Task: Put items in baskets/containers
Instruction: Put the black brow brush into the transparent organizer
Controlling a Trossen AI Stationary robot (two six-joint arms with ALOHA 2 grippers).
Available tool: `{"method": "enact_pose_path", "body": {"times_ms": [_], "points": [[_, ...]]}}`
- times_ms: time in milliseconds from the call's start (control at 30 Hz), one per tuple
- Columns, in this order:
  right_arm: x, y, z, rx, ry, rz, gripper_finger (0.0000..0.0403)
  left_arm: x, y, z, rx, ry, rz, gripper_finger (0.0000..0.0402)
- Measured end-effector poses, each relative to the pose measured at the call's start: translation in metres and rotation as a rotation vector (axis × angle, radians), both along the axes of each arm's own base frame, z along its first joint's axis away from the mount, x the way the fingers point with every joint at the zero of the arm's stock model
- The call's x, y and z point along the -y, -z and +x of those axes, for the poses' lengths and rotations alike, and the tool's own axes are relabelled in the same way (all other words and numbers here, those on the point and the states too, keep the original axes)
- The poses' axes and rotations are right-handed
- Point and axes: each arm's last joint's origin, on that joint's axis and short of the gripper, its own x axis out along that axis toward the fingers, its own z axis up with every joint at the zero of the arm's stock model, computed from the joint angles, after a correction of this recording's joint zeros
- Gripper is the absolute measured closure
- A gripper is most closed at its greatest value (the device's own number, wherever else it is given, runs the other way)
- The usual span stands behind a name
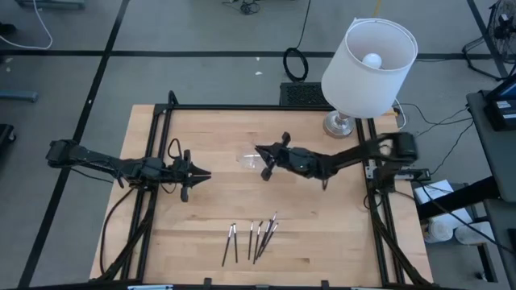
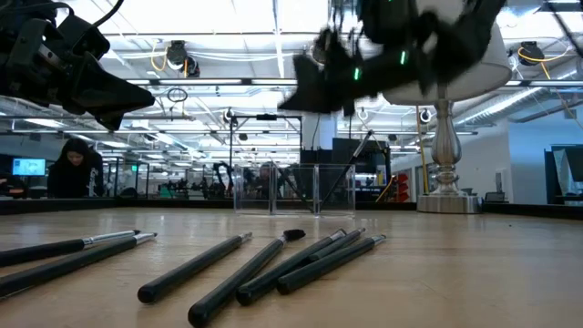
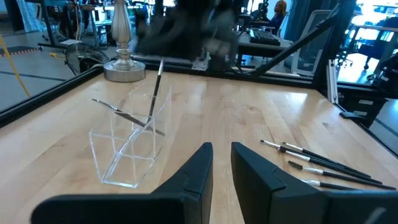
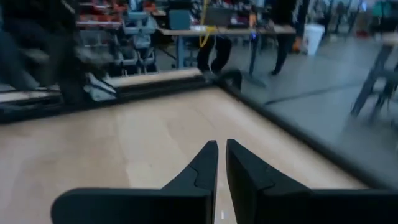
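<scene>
Two brushes (image 3: 152,102) are already leaning inside the clear container (image 3: 127,152) at mid-worktop. About six brushes (image 1: 254,239) are lying near the front edge, awaiting transfer. The right gripper (image 1: 264,161), fingers nearly closed and empty, is hovering beside the container. The left gripper (image 1: 193,176) is waiting, slightly parted.

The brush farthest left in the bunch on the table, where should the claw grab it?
Grab the leftmost brush around the middle of its dark handle, coming straight down from above. It lies flat on the table, so nothing fits under it. Set the claw across its thin width; the wood on its left side is bare.
</scene>
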Motion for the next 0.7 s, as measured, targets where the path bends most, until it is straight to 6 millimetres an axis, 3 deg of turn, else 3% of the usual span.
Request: {"method": "enact_pose_path", "body": {"times_ms": [167, 267, 367, 467, 533, 700], "points": [[-0.062, -0.068, -0.006, -0.194, 0.009, -0.188, 0.0397, 0.000, 0.001, 0.000, -0.014, 0.001, 0.004, 0.0337], [-0.105, -0.084, -0.019, -0.282, -0.004, -0.258, 0.0400, 0.000, 0.003, 0.000, -0.033, 0.001, 0.007, 0.0337], [-0.135, -0.075, -0.032, -0.305, -0.064, -0.241, 0.0401, 0.000, 0.005, -0.001, -0.048, 0.001, 0.004, 0.0337], [-0.151, -0.058, -0.044, -0.333, -0.112, -0.234, 0.0402, 0.000, 0.004, 0.000, -0.040, 0.001, 0.011, 0.0337], [-0.150, -0.043, -0.051, -0.386, -0.122, -0.282, 0.0402, 0.000, 0.000, 0.000, -0.006, -0.008, 0.056, 0.0337], [-0.127, -0.019, -0.060, -0.444, -0.018, -0.284, 0.0402, -0.001, -0.015, 0.000, 0.151, -0.032, 0.119, 0.0337]]}}
